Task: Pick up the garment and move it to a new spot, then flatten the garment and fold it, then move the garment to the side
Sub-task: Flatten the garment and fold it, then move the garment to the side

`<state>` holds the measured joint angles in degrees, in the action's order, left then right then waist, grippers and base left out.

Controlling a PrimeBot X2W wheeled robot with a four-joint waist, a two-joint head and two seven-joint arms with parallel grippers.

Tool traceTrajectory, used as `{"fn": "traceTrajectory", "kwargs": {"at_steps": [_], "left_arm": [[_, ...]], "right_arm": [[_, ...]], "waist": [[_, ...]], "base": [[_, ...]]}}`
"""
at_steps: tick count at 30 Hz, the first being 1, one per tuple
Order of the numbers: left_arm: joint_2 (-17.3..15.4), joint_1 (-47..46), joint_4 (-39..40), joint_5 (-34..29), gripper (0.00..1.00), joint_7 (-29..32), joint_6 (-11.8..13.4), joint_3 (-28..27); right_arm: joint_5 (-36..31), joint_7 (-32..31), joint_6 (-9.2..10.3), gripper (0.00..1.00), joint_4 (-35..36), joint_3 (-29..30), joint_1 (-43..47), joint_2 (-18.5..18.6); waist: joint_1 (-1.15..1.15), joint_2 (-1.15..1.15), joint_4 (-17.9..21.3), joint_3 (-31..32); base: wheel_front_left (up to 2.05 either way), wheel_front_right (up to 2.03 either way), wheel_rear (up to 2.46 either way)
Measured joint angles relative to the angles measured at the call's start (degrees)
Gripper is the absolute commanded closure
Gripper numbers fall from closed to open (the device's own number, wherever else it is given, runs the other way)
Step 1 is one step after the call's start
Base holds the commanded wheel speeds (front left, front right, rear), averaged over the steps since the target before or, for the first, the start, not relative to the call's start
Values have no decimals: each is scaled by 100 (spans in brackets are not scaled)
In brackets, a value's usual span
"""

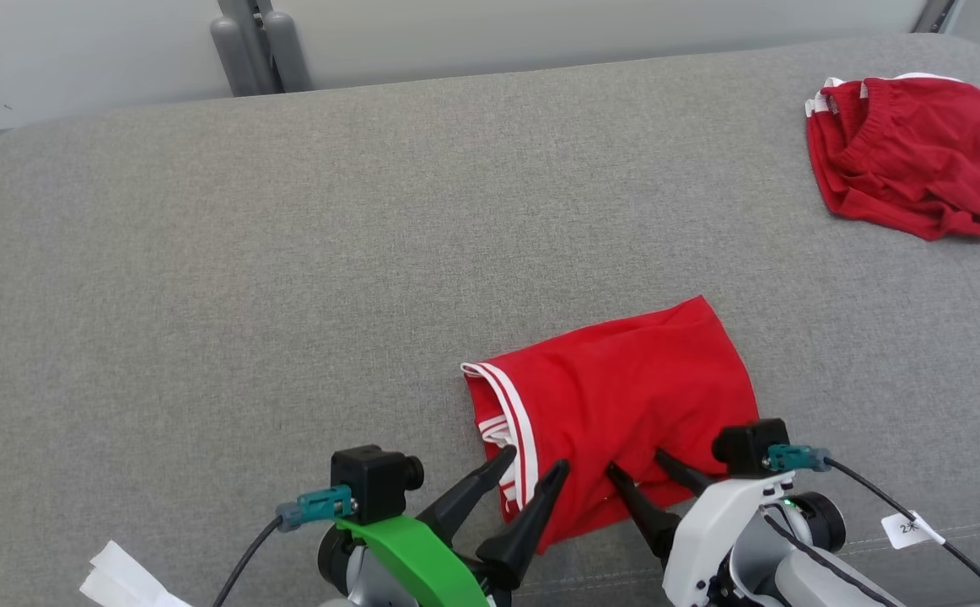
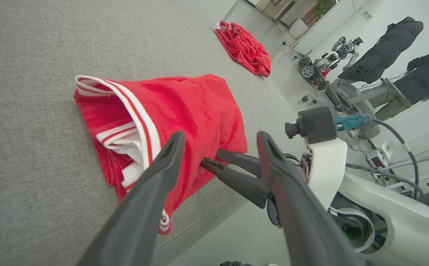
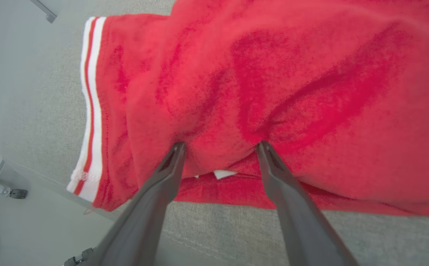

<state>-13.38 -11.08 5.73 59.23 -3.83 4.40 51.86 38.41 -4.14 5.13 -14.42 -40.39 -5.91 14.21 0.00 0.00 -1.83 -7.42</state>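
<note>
The garment [image 1: 616, 405] is a pair of bright red shorts in soft, slightly fuzzy knit, with white-and-red striped bands along the leg hems. It lies folded into a rough, wrinkled trapezoid, its striped hem open towards the left, showing layered white bands inside. A second garment [image 1: 907, 156], darker red with white trim and a gathered waistband, is bunched in a mound at the far right.

Both rest on the worktop [image 1: 288, 253], a broad padded slab covered in grey woven cloth, with rounded corners and a stitched seam along its near edge. Behind it stand pale wall panels and grey posts. The left wrist view looks past the edge to a light floor, another robot [image 2: 329, 59] and two figures in dark jackets.

The garment is at the near edge, right of centre, directly before both grippers. The right gripper [image 1: 635, 460] is spread wide, fingertips pressed into the near edge so that the cloth bulges between them, without pinching it. The left gripper [image 1: 536, 458] is also open, its tips over the striped hem corner; whether they touch it cannot be told.
</note>
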Motion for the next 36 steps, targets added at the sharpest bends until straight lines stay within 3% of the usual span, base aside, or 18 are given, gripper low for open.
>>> {"fn": "traceTrajectory", "kwargs": {"at_steps": [3,7,18,27,36], "left_arm": [[-10,2,42,-1,0,-4,40,-15],[-57,9,83,-1,0,-35,43,-64],[-153,18,223,-63,0,0,68,-81],[-189,-4,270,-97,0,137,107,2],[-336,-153,365,-305,0,354,116,1]], "right_arm": [[146,157,0,0,193,189,-3,-47],[809,368,-57,0,537,636,125,-247],[1424,470,-110,0,322,1292,417,-15],[2207,500,-506,0,126,1845,354,-42],[2897,-178,-936,0,-406,1968,-63,109]], "waist": [[0,0,38,-6],[0,0,132,-45],[0,0,434,-205],[0,0,466,-417],[0,0,417,-667]], "base": [[0,0,0],[0,0,0],[0,0,0],[0,0,0],[0,0,0]]}}
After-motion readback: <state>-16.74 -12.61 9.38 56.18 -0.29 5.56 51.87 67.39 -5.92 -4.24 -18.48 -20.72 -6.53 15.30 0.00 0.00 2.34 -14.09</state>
